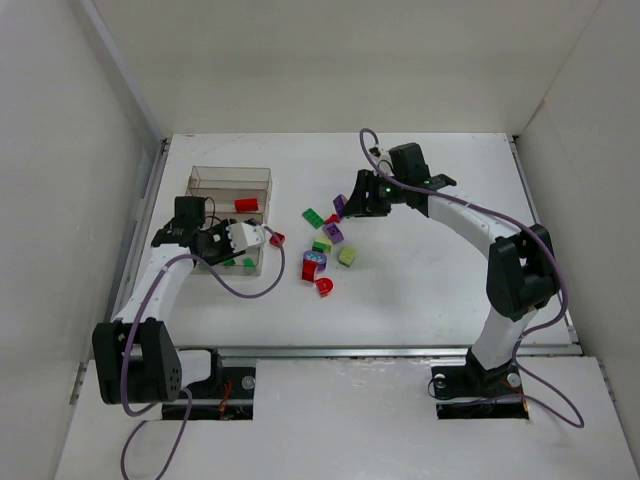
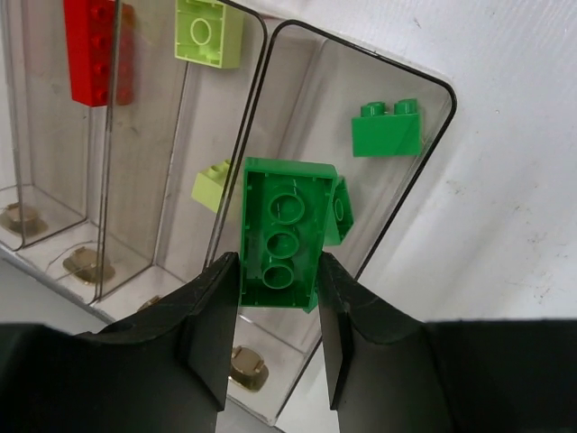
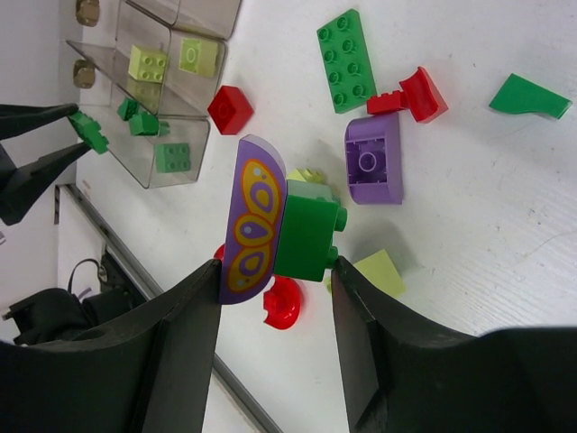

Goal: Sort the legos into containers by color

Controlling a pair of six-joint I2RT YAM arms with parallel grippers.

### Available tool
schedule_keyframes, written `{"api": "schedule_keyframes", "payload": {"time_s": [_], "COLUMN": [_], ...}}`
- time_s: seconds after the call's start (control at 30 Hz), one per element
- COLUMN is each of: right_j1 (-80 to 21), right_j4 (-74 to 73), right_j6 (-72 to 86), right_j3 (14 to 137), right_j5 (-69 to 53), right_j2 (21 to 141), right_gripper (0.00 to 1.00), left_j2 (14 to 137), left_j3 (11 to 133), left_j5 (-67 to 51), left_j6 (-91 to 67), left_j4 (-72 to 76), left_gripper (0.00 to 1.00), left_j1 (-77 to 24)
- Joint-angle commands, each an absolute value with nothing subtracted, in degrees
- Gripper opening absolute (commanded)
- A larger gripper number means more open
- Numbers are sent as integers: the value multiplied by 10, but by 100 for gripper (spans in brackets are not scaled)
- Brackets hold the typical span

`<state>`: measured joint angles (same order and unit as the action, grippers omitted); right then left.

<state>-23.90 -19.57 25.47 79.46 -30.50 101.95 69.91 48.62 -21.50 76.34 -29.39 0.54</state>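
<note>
Likely light, stiff and slick, the green brick [image 2: 284, 230] is pinched across its long sides by the left gripper [image 2: 278, 271] over the box's [image 2: 448, 95] near compartment, while the right gripper [image 3: 277, 271] clamps a purple-and-green piece [image 3: 270, 221].

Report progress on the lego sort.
Done: the box already has a red brick, yellow-green bricks and green bricks in separate rows. In hand: the left gripper holds another green brick over the box; the right gripper holds a purple-and-green piece. Left: several loose legos on the table, including a green plate, a purple brick and red pieces.
</note>
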Motion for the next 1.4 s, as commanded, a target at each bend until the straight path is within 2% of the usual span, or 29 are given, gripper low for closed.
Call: {"api": "schedule_keyframes", "payload": {"time_s": [0.0,0.03,0.07,0.2,0.3,0.47,0.6,0.73,0.77,0.9,1.07,1.13,1.2,1.37], "right_j1": [-238,-238,-238,-238,-238,-238,-238,-258,-265,-301,-314,-330,-335,-340], "right_j4": [-197,-197,-197,-203,-203,-203,-208,-208,-200,-140,-98,-98,-98,-98], "right_j6": [244,244,244,238,238,238,233,194,187,168,154,127,121,115], "right_j3": [820,820,820,820,825,837,842,829,821,756,723,723,723,729], "right_j5": [-316,-316,-316,-316,-316,-322,-322,-260,-234,-78,25,49,49,49], "right_j2": [1013,1013,1013,1013,1013,1013,1007,956,941,854,802,796,802,814], "right_gripper": [0,0,0,0,0,0,0,0,0,0,0,0,0,0], "left_j2": [718,723,729,749,749,744,744,791,805,878,925,931,945,961], "left_j3": [497,503,511,540,561,615,685,746,756,798,838,838,838,855], "left_j5": [-234,-227,-222,-216,-223,-310,-394,-508,-547,-608,-583,-583,-583,-583], "left_j6": [775,775,775,775,767,702,644,409,284,-10,-133,-191,-262,-303], "left_j4": [-288,-288,-288,-311,-311,-311,-311,-226,-205,-72,-26,43,87,153], "left_gripper": [23,27,39,71,79,80,87,91,91,89,89,90,90,90], "left_j1": [8,8,8,8,8,8,-37,-81,-88,-114,-155,-161,-175,-203]}}
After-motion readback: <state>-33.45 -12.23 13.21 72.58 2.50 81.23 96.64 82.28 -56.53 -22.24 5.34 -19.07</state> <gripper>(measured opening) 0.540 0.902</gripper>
